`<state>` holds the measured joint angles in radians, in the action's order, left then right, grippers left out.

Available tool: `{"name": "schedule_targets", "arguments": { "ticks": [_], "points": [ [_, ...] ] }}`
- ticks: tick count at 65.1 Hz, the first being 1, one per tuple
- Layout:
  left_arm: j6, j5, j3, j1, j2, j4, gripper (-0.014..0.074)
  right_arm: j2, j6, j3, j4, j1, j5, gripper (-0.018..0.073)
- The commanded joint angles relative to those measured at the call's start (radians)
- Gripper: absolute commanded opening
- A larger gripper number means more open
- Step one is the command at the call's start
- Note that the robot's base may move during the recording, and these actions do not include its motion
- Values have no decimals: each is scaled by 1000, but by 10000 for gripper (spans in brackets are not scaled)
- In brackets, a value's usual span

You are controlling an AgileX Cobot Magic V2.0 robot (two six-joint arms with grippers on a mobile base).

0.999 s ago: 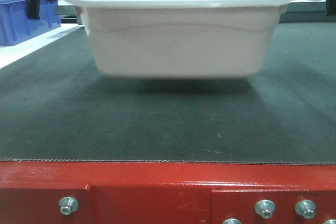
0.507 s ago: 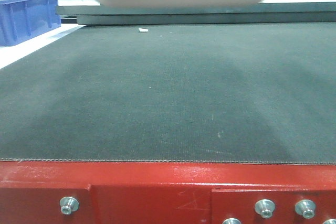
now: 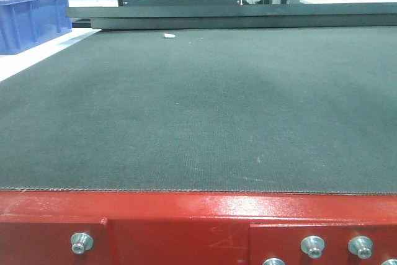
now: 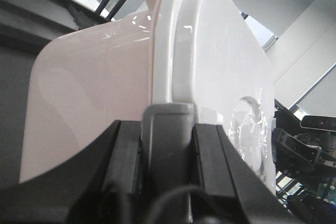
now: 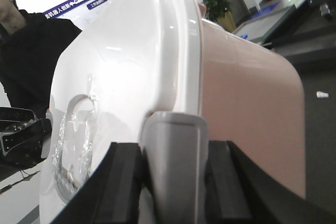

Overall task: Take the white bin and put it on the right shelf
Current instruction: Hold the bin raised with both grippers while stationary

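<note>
The white bin (image 4: 89, 93) fills both wrist views, its whiter lid (image 4: 226, 72) facing sideways in each. My left gripper (image 4: 168, 137) is shut on the grey latch handle at one end of the bin, a black finger (image 4: 126, 150) pressed on either side of it. At the opposite end, my right gripper (image 5: 176, 156) is shut on the other grey handle (image 5: 176, 129) of the white bin (image 5: 247, 103). The front view shows neither the bin nor the grippers. The right shelf is out of view.
A red-framed table (image 3: 186, 221) with a dark mat (image 3: 198, 110) lies in front. A blue crate (image 3: 31, 17) stands at the back left, with a small white scrap (image 3: 169, 35) on the mat. A person in black (image 5: 26, 51) stands behind the bin.
The bin has risen: a second ago it hung just above the mat, half a second ago only its bottom showed at the top edge, and now it is gone from the front view.
</note>
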<state>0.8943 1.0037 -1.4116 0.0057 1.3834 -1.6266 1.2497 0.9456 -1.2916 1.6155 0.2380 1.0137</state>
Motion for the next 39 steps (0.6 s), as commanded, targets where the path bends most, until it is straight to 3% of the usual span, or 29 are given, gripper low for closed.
{"name": "schedule_targets", "arguments": {
  "ticks": [1,19,39],
  "points": [
    [64,224,-36,-44,-72,-8,-126,-80,33,-41,90,-40,322,119],
    [172,268,-36,-44,-143,-1,-126,-156,59,-34,-35,-40,322,119],
    [200,280,-36,-44,-156,32,-126,-216,85,42,-33,-40,322,119]
  ]
}}
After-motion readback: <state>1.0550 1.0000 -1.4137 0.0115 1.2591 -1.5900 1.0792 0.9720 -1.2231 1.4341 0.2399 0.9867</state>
